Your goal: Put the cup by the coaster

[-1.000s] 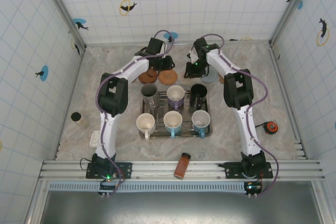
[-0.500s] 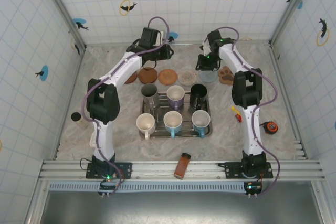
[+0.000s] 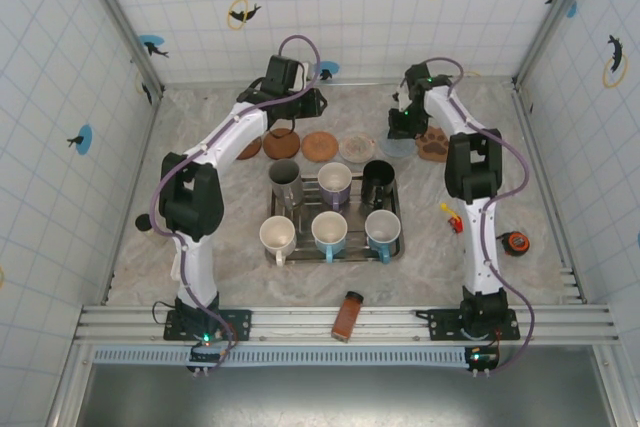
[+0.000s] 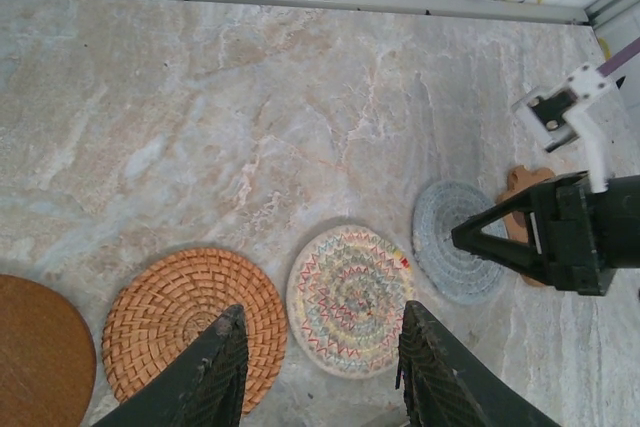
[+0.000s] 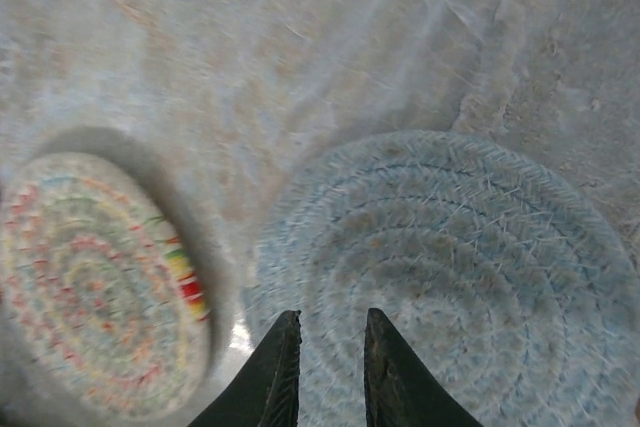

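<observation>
— Behind the right gripper (image 3: pixel 398 125), toward its base, on the tray (image 3: pixel 355 209): cup status?
— Black cup (image 3: pixel 378 179) unheld. Jaws narrowly apart, empty, above the blue-grey coaster (image 5: pixel 440 277). Left gripper (image 4: pixel 320 367) apart, empty. Probable step: pickup pending. Next: draw back and descend over the rim.

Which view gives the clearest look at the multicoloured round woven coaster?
The left wrist view: the multicoloured round woven coaster lies nearly whole and sharp on the marbled table. The right wrist view shows it blurred at the left edge. The top external view shows it small and pale, beside an orange-brown woven coaster.
</observation>
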